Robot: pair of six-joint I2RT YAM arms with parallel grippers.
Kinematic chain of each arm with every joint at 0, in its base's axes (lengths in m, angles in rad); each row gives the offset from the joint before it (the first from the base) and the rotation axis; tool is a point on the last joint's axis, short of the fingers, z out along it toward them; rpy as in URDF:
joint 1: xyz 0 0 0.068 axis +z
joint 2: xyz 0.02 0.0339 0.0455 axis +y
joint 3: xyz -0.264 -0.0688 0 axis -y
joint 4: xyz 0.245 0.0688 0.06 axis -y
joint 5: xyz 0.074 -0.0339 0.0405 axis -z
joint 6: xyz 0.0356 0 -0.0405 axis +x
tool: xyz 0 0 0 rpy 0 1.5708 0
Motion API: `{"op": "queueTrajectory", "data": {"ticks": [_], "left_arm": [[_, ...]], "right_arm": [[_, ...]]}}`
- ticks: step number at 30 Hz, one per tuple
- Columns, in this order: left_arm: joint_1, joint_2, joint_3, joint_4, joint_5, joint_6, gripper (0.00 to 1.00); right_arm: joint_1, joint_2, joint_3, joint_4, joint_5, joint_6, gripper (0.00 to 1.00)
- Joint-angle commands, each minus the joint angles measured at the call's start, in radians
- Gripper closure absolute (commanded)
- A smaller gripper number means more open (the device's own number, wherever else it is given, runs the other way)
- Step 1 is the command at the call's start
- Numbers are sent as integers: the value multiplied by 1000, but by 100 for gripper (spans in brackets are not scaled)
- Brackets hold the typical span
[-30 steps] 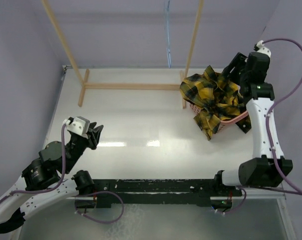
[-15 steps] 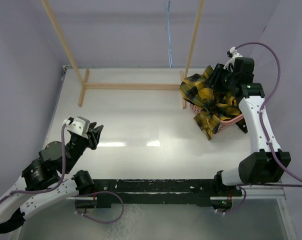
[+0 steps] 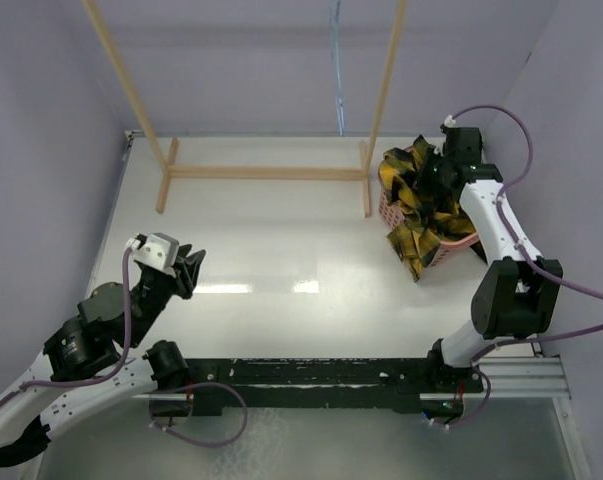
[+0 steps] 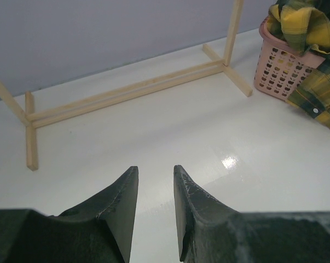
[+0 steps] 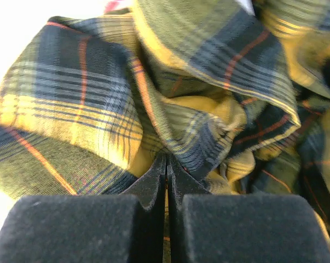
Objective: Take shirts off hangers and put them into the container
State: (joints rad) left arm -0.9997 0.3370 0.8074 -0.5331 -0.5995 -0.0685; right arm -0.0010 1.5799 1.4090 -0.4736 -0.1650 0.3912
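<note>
Over basket [image 4: 279,71], R gripper [image 5: 166,159] closed, touching shirt [image 5: 99,98]

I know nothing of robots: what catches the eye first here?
The yellow-and-black plaid shirt heaped in the salmon-pink plastic laundry basket at the far right, a part spilling over its rim. The right gripper, shut, noses into that cloth. A pale wooden rack stands at the back.
</note>
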Motion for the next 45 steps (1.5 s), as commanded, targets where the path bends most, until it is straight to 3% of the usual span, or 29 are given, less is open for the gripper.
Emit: {"op": "queueTrajectory", "data": {"ticks": [1,4,14,20,22,26,31,32,34,35,38,45], "left_arm": [[6,-10,3,29,-15,-11,64],[6,-16,2,30,-13,-11,64],[6,-23,1,31,-12,-11,64],[6,-16,1,30,-16,-10,63],[6,-12,0,32,-16,-8,63],[6,-4,0,33,-15,-5,63],[6,0,1,32,-14,-5,63],[6,-1,1,30,-16,-6,63],[6,-6,2,29,-16,-8,63],[6,-8,1,29,-17,-10,63],[6,-17,-1,33,-14,-10,63],[7,-13,1,34,1,-9,63]], "right_arm": [[-16,-9,-52,4,225,54,100],[-22,12,-98,34,297,74,99],[-25,308,-109,94,220,102,100],[-25,215,-114,95,246,108,100],[-25,135,-105,76,263,102,92],[-25,7,-71,51,256,91,66],[-25,-140,-13,10,323,95,49],[-25,-166,-3,-9,374,100,41],[-25,-224,6,-44,482,105,12],[-25,-247,3,-50,532,101,6],[-41,-300,-39,-48,604,91,3],[-173,-360,-202,-10,566,224,17]]}}
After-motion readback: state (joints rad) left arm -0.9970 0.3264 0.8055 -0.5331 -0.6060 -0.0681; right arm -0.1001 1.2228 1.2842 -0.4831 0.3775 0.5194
